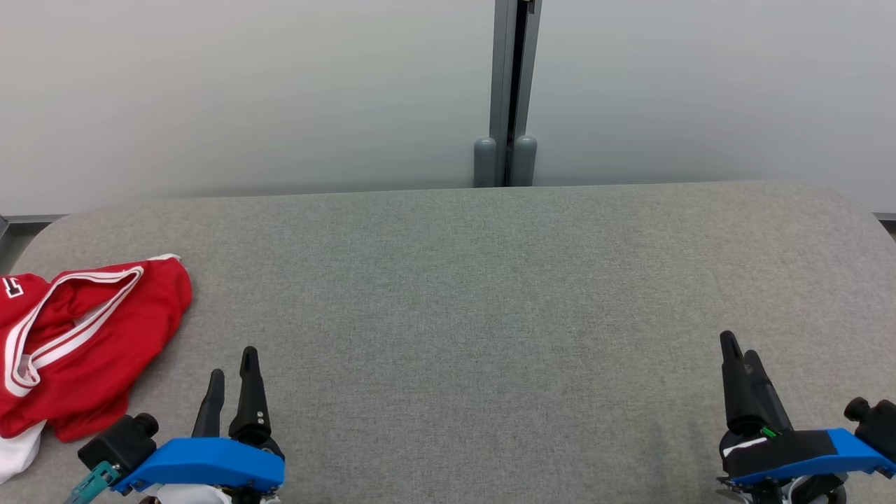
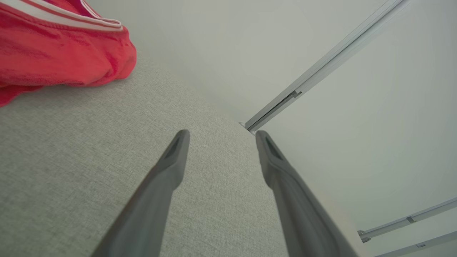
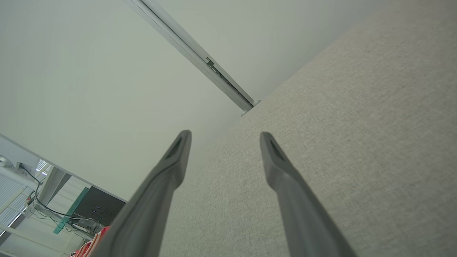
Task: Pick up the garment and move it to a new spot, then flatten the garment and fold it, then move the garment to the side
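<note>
With left gripper [image 1: 232, 362] and right gripper [image 1: 740, 345] both spread and empty, the left should slide to the red garment [image 1: 91, 336] and pinch a thick fold before lifting.

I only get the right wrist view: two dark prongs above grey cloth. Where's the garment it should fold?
Observer: The crumpled red garment with white stripes lies at the left end of the grey fabric table, close to the left hand.
Operator: Is that hand holding it?
Observer: No. The left hand is open and empty, with its fingers to the right of the garment and not touching it.
Operator: Is it folded at all?
Observer: No, it's bunched in a heap.
</note>
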Robot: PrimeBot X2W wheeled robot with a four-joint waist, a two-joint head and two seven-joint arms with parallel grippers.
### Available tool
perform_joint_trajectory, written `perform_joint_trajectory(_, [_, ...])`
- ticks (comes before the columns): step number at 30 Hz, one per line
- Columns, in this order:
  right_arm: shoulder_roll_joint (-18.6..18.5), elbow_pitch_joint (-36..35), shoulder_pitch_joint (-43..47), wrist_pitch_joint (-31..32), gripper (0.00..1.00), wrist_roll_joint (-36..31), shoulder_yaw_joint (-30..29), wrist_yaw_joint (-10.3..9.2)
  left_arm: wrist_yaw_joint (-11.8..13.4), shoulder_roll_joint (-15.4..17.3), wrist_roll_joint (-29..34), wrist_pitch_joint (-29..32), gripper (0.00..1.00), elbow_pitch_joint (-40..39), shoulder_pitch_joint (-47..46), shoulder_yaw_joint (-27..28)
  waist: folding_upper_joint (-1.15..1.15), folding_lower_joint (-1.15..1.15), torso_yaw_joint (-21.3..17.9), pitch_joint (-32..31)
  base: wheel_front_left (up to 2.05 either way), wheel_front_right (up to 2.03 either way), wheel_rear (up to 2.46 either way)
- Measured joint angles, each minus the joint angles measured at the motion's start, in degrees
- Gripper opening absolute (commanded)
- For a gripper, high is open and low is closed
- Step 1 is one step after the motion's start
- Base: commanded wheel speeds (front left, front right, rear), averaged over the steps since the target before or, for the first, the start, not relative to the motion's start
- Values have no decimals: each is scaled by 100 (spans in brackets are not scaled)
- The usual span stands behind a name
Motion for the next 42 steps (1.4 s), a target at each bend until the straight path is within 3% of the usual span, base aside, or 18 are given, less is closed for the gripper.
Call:
perform_joint_trajectory(20, [-9,49,46,-328,100,-1467,75,5,140,100,1341,-331,100,175,53,-296,0,0,35,-22,0,0,0])
perform_joint_trajectory(42, [-19,171,46,-576,100,-2696,175,7,314,185,2293,-538,100,325,54,-556,0,0,32,-27,0,0,0])
